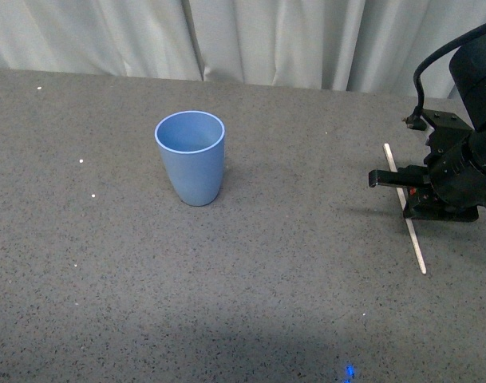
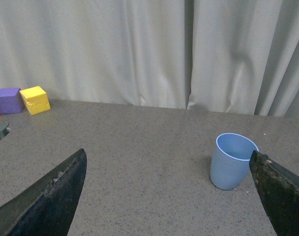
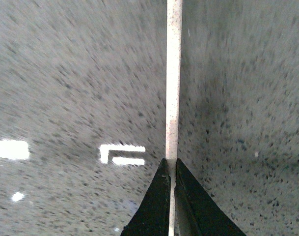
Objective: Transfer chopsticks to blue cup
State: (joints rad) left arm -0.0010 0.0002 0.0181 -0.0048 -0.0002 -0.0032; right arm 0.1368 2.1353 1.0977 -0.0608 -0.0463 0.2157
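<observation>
The blue cup (image 1: pixel 191 157) stands upright and empty on the grey speckled table, left of centre in the front view. It also shows in the left wrist view (image 2: pixel 232 161). The chopsticks (image 1: pixel 405 206), one pale stick, lie slanted at the far right of the table, well apart from the cup. My right gripper (image 1: pixel 410 194) is shut on the stick near its middle. In the right wrist view the stick (image 3: pixel 172 73) runs straight out from between the closed black fingertips (image 3: pixel 161 179) of the right gripper (image 3: pixel 170 164). My left gripper (image 2: pixel 167 162) is open and empty, its fingers (image 2: pixel 56 189) wide apart, the cup by one of them.
A pale curtain (image 1: pixel 250 36) hangs along the table's back edge. In the left wrist view a yellow block (image 2: pixel 35 100) and a purple block (image 2: pixel 9 100) sit at the back of the table by the curtain. Bright white marks (image 3: pixel 122 152) lie on the table near the right gripper.
</observation>
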